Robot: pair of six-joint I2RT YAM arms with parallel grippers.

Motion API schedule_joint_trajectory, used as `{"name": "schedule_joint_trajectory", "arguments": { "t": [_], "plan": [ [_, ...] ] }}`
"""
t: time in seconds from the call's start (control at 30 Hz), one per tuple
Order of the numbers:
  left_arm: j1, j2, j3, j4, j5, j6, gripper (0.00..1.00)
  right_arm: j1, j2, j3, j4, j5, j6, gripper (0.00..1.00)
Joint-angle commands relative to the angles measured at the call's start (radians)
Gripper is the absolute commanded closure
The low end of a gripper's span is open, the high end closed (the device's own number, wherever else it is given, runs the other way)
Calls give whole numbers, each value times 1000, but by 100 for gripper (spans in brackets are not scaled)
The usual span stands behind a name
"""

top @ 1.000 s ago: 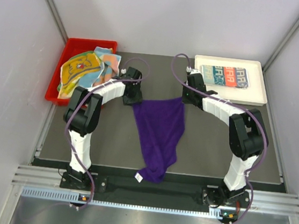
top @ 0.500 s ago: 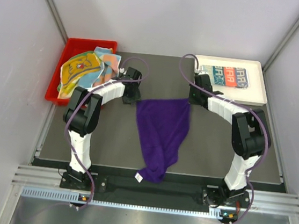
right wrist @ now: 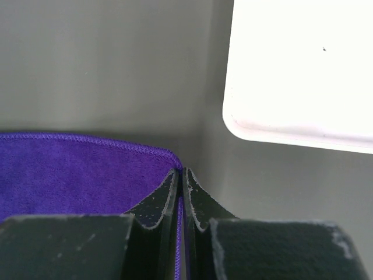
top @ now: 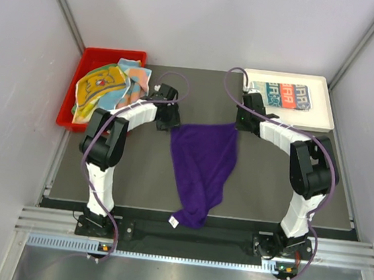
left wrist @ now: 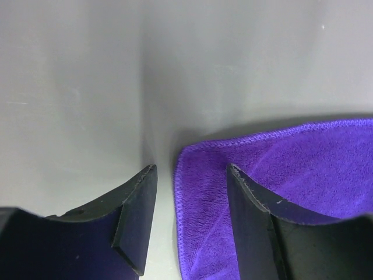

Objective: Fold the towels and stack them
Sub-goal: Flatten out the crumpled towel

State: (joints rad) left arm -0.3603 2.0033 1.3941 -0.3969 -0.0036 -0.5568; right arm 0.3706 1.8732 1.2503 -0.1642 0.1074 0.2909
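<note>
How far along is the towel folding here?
Done: one folded lettered towel lies in the white tray. In hand: the purple towel lies partly spread, right gripper shut on one far corner, left gripper open around the other. Left: folding it, plus the crumpled towels in the red bin.

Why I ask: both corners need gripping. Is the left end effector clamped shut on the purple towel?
No: the left end effector is open, its fingers wide apart astride the edge of the purple towel.

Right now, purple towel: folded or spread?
Spread, not folded: the purple towel lies open, bunched toward its near end. Right gripper pinches one far corner; left gripper open around the other.
</note>
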Motion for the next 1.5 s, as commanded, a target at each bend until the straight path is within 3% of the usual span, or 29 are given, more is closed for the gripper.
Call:
{"name": "schedule_joint_trajectory", "arguments": {
  "t": [0.0, 0.17, 0.37, 0.6, 0.87, 1.17, 1.47],
  "plan": [
    [-22, 40, 57, -68, 13, 31, 44, -1, -31, 8, 32, -11, 7, 96],
    [-28, 92, 94, -137, -97, 28, 47, -1, -37, 8, 32, -12, 7, 96],
    [-51, 140, 109, -166, -134, 31, 53, -1, -43, 8, 31, -12, 8, 96],
    [-69, 132, 63, -142, -148, 14, 70, -1, -43, 6, 32, -18, 7, 96],
    [-74, 95, 48, -142, -170, 18, 100, 1, -43, 8, 34, -18, 7, 96],
    [-72, -58, 88, -200, -255, 43, 100, 2, -88, -5, 26, -23, 7, 96],
    [-81, -361, 48, -244, -328, 95, 100, 39, -318, -70, 12, -20, -9, 100]
  ]
}}
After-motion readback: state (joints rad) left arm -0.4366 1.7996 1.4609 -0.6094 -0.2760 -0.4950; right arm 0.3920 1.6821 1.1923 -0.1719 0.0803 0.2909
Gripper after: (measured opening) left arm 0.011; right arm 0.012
